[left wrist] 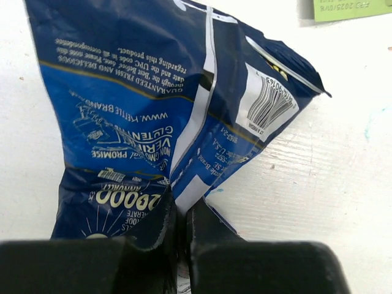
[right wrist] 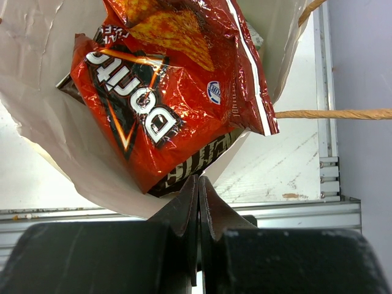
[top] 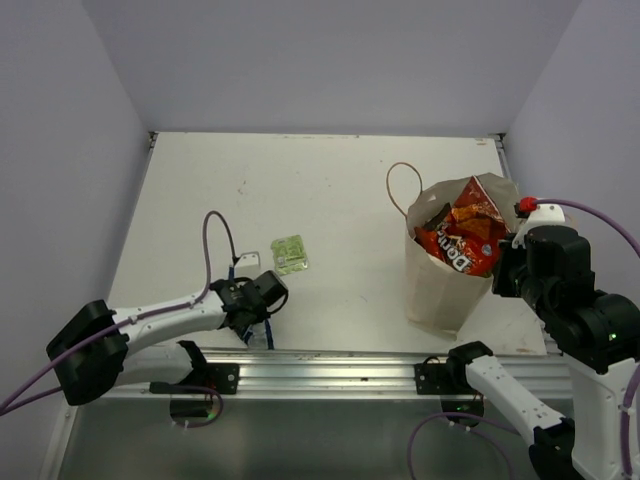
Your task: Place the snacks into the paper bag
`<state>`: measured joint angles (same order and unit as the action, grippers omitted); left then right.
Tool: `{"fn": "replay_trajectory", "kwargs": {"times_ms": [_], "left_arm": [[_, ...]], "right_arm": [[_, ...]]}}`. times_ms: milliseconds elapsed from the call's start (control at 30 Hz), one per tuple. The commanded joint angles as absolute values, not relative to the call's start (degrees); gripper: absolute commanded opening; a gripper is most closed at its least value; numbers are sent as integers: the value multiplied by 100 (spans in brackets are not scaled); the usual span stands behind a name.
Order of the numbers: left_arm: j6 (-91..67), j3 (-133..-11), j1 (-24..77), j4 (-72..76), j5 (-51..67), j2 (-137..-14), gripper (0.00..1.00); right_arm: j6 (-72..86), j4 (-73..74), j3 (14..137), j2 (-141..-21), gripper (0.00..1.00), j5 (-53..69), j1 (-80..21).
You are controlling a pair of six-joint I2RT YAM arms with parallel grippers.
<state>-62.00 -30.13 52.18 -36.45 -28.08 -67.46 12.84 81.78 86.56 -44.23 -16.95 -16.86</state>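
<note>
Left gripper (left wrist: 182, 211) clenched on crumpled blue foil packet (left wrist: 135, 104); right gripper (right wrist: 198, 182) pressed shut (tips at rim of tan kraft paper bag (right wrist: 55, 153)).

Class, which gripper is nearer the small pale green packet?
Left. The left gripper, clamping a blue packet, is close beside the pale green packet; the right gripper is away at the paper bag.

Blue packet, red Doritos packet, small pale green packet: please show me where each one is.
blue packet (left wrist: 122, 104), left wrist view, on its printed blue panel.
red Doritos packet (right wrist: 156, 125), right wrist view, on the white logo letters.
small pale green packet (top: 290, 254), top external view, on its middle.
</note>
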Motion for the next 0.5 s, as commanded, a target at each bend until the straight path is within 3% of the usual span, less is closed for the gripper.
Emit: {"fn": "replay_trajectory", "kwargs": {"times_ms": [0, 100, 267, 333, 467], "left_arm": [[-6047, -3514, 5221, -3743, -3057, -6838, 0], [-5566, -4742, 5229, -4139, -3382, -6864, 0], [-4239, -8125, 5343, -3808, -3613, -7346, 0], [-3334, -9396, 5414, -3026, -3131, -7785, 0], [-2549, -10528, 5475, -1427, -1086, -8506, 0]], "right_arm": [[1178, 8103, 8815, -4395, 0, -1591, -1705], [1178, 8112, 8859, -4412, 0, -1643, -1705], [1178, 8112, 8859, -4430, 0, -1670, -1705], [1169, 8112, 8851, -4447, 0, -1696, -1714], [1178, 8086, 8824, -4465, 0, -1705, -1714]]}}
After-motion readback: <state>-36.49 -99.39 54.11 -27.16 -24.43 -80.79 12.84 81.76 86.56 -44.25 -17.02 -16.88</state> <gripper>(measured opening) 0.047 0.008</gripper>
